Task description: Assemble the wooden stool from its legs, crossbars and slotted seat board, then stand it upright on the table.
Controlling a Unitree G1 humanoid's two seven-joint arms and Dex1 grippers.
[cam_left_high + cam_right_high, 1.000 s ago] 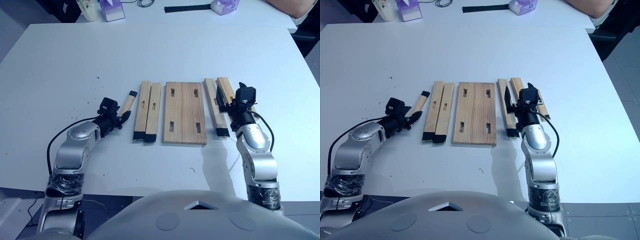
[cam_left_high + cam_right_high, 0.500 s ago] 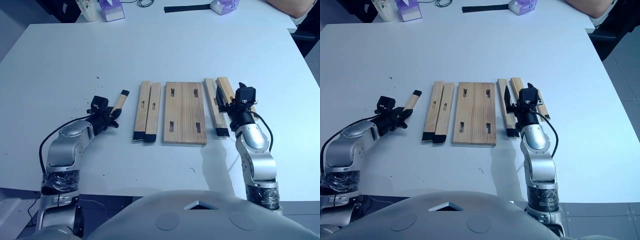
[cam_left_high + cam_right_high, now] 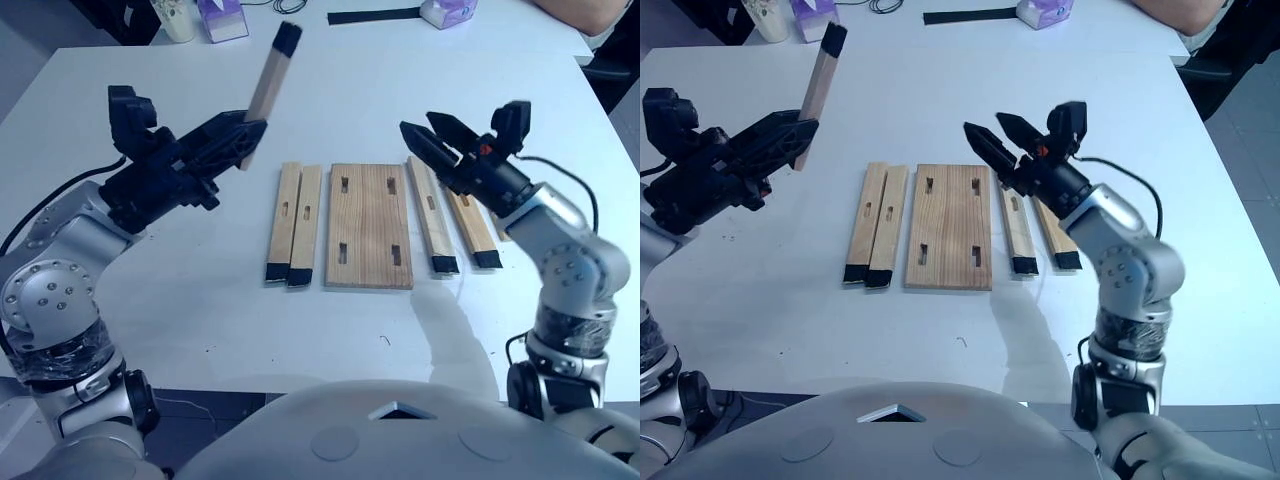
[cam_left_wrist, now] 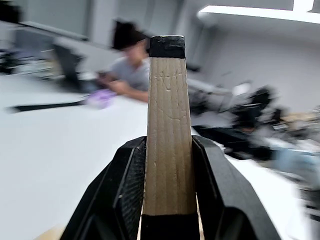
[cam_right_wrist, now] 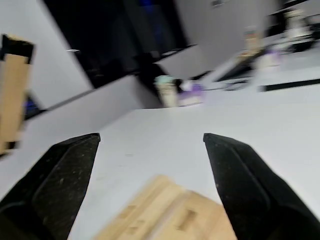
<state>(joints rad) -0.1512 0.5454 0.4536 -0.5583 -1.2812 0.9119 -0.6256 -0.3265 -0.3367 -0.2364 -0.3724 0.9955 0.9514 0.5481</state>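
My left gripper (image 3: 241, 141) is raised high over the table's left side, shut on a short wooden crossbar (image 3: 268, 80) with black ends that points up and away. The left wrist view has the crossbar (image 4: 170, 110) clamped between both fingers (image 4: 131, 175). The slotted seat board (image 3: 370, 225) lies flat mid-table. Two legs (image 3: 296, 222) lie side by side to its left and two more legs (image 3: 450, 222) to its right. My right gripper (image 3: 425, 128) hangs open above the right-hand legs, pointing towards the left arm, with nothing between its fingers (image 5: 60, 185).
Along the white table's (image 3: 400, 90) far edge stand a cup (image 3: 180, 18), a purple box (image 3: 222, 18), a black strip (image 3: 375, 16) and a small pouch (image 3: 448, 12). A person's arm rests at the far right corner.
My left arm has lifted the crossbar off the table and raised it high. My right gripper has risen from the right-hand legs and now hangs above them.
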